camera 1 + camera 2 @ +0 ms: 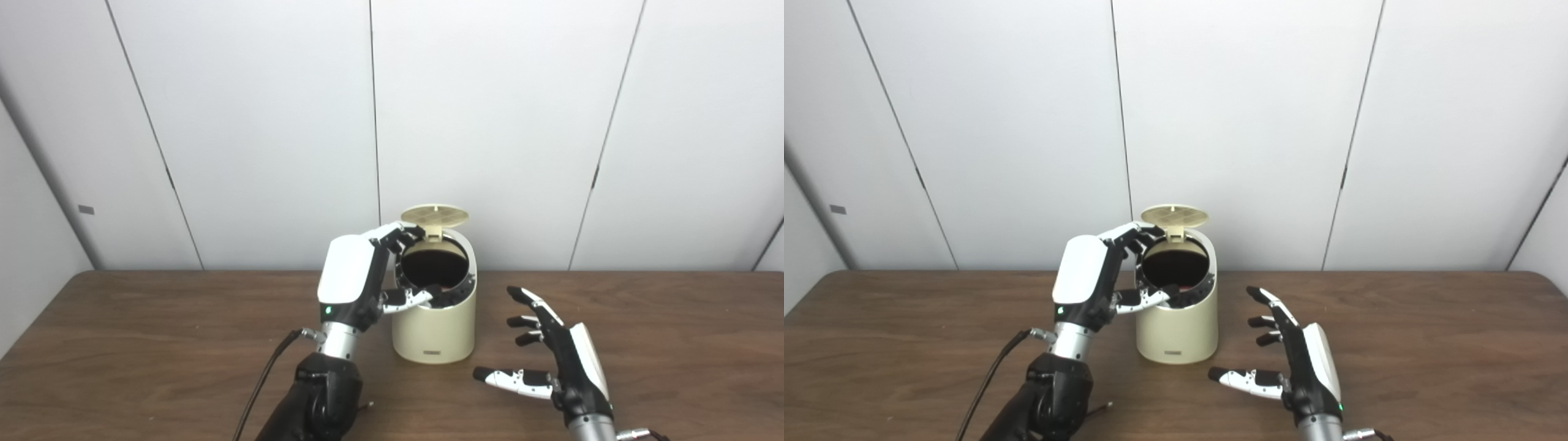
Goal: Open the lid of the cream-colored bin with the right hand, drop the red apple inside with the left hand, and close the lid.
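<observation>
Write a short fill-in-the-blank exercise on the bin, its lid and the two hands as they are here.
1. The lid of the cream-colored bin is ____.
2. The ____ hand has its fingers at the bin's opening.
3. The right hand hovers beside the bin with its fingers spread, holding ____.
4. The bin stands on a ____ table.

Missing words: open; left; nothing; wooden
</observation>
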Action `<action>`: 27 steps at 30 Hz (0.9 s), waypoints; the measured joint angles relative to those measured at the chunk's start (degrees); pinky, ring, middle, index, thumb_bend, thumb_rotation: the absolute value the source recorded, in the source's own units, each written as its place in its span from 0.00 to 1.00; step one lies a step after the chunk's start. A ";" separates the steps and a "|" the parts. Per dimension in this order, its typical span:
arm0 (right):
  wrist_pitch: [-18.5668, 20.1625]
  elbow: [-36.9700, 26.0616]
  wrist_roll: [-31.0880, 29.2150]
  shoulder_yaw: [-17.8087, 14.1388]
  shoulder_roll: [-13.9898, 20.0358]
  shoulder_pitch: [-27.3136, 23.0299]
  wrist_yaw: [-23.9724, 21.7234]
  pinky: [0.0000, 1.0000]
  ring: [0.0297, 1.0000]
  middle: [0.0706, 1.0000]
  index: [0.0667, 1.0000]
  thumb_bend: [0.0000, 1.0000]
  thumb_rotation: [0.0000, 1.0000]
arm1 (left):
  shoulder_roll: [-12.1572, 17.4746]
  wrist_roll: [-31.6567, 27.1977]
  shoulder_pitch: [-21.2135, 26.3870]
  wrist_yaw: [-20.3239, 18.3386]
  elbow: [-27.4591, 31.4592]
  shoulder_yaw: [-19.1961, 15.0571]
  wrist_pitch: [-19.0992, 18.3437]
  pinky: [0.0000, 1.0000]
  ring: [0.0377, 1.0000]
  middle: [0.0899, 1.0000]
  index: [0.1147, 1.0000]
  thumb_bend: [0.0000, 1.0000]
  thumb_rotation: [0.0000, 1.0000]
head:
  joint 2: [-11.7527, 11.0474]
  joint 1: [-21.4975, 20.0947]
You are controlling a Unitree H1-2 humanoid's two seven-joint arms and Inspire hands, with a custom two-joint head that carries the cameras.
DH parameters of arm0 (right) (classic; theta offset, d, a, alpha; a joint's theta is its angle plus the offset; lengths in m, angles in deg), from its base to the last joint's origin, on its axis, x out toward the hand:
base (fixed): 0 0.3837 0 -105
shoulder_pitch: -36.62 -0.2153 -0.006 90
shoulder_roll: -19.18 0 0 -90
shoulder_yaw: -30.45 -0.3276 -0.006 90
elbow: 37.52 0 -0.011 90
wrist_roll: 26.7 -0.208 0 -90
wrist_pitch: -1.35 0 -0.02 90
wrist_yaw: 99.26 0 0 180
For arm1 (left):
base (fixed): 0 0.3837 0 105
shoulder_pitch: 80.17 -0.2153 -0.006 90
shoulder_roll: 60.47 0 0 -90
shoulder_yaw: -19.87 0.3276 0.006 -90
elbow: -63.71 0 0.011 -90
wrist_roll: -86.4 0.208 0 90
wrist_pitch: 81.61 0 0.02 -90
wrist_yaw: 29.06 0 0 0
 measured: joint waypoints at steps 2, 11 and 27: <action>-0.04 0.41 -0.04 0.00 0.17 -0.06 -0.06 0.58 0.69 0.84 0.81 0.76 0.13 | -0.04 -0.56 -0.29 0.50 0.26 -0.85 0.41 0.43 0.49 0.52 0.46 0.56 0.04 | -0.09 0.00; -0.07 0.64 -0.22 0.30 0.27 -0.13 -0.27 0.58 0.70 0.84 0.81 0.75 0.16 | -0.02 -0.75 -0.39 2.25 0.01 -2.52 2.05 0.44 0.51 0.55 0.43 0.52 0.05 | -0.44 0.18; -0.10 0.62 -1.04 0.09 1.24 -0.11 -0.44 0.59 0.72 0.85 0.82 0.76 0.12 | -0.86 -22.39 -5.98 -10.08 8.62 -9.00 2.34 0.52 0.64 0.67 0.43 0.51 0.06 | -0.18 1.05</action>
